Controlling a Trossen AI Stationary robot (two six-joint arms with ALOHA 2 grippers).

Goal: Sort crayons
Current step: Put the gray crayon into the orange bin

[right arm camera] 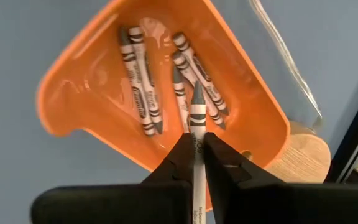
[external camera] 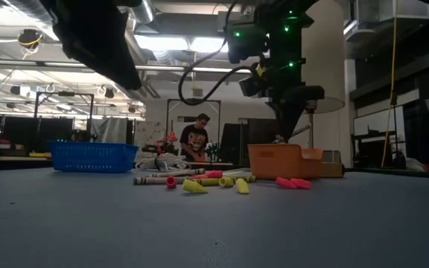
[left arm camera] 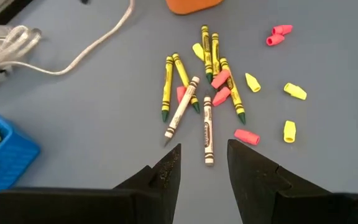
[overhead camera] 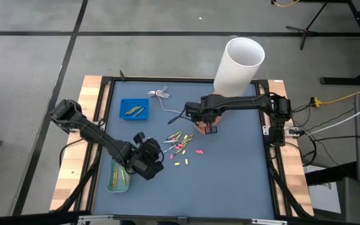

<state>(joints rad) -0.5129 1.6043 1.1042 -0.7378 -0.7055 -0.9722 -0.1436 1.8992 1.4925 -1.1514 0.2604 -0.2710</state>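
A heap of crayons (left arm camera: pixel 207 74), yellow and white, lies on the blue-grey table top (overhead camera: pixel 230 169), mixed with pink and yellow cap erasers. My left gripper (left arm camera: pixel 204 163) stands open well above the table, to the left of the heap; it shows in the high view too (overhead camera: pixel 155 153). My right gripper (right arm camera: pixel 196 144) is shut on a grey crayon (right arm camera: pixel 197 115) over the orange tray (right arm camera: pixel 67 106), which holds several grey crayons. In the high view it (overhead camera: pixel 199 119) hangs above that tray (overhead camera: pixel 207 129). My right gripper pinches the grey crayon's wrapped shaft (right arm camera: pixel 197 138) between its two fingers. The fingers point steeply down and lie along the crayon. Its pointed end (right arm camera: pixel 196 87) sticks out past the fingertips, aimed down into the orange tray, and the crayon is lifted clear.
A blue tray (overhead camera: pixel 134 109) with yellow crayons sits at the far left, a green tray (overhead camera: pixel 119 177) at the near left. A white cable (overhead camera: pixel 161 95) lies near the far edge. A tall white tube (overhead camera: pixel 239 65) stands behind the orange tray.
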